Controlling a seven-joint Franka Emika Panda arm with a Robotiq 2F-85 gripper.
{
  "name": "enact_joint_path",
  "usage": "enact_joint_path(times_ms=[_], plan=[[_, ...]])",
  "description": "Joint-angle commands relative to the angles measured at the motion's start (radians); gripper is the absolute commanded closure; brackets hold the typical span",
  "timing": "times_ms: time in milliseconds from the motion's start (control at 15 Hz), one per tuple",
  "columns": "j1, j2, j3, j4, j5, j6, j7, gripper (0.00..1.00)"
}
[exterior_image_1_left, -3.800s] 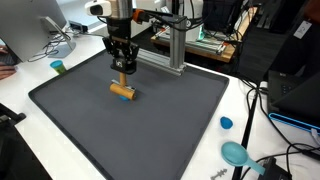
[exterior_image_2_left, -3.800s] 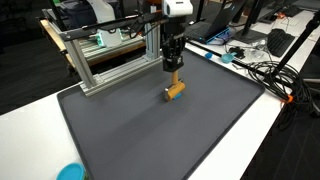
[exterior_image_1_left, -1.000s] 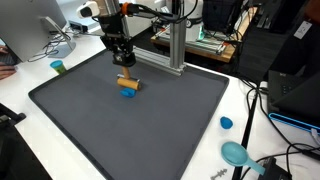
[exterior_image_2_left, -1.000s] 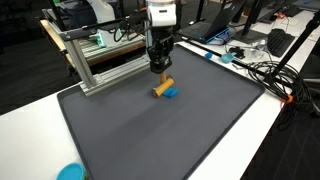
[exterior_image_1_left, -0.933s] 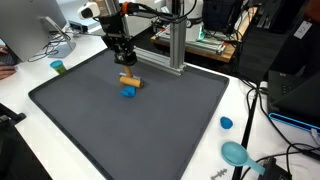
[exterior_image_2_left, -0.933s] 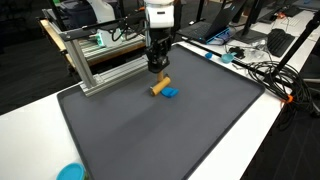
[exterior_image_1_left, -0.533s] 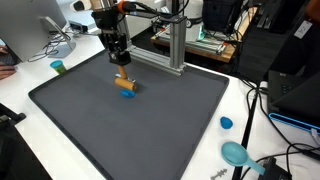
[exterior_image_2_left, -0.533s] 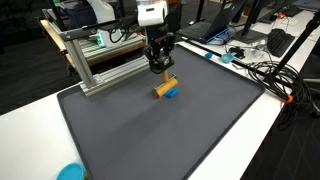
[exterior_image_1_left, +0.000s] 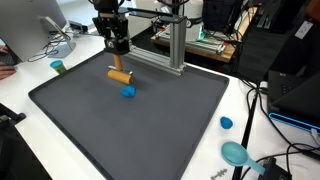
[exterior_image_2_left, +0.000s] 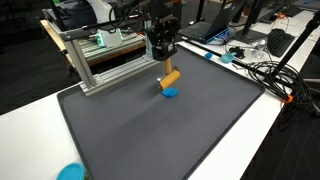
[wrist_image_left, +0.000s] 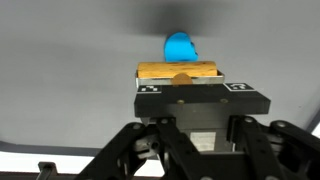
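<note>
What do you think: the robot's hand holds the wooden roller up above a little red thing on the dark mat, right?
Not quite. The little thing is blue, not red; the wrist view shows it plainly just beyond the roller. The rest is right: the hand holds the wooden roller up above it, and it lies on the dark mat.

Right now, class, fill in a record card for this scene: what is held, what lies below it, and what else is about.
fingers: shut on the roller
roller: wooden, held crosswise above the mat
blue piece: on the mat under the roller, apart from it
mat: dark grey, on a white table
blue cap: on the table, off the mat
</note>
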Motion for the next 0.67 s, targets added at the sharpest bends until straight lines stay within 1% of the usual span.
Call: enact_joint_path(times_ms=[0,200,400,533,600], plan=[[0.015,0.026,-0.006,0.013,-0.002,0.020,0.052,0.78],[0.025,0.072,-0.008,0.028,-0.026,0.029,0.105,0.78],[0.032,0.106,-0.005,0.032,-0.037,0.020,0.124,0.78],[0.028,0.129,0.009,0.032,0.018,0.065,0.128,0.78],[0.024,0.113,0.004,0.014,-0.006,0.037,0.108,0.53]])
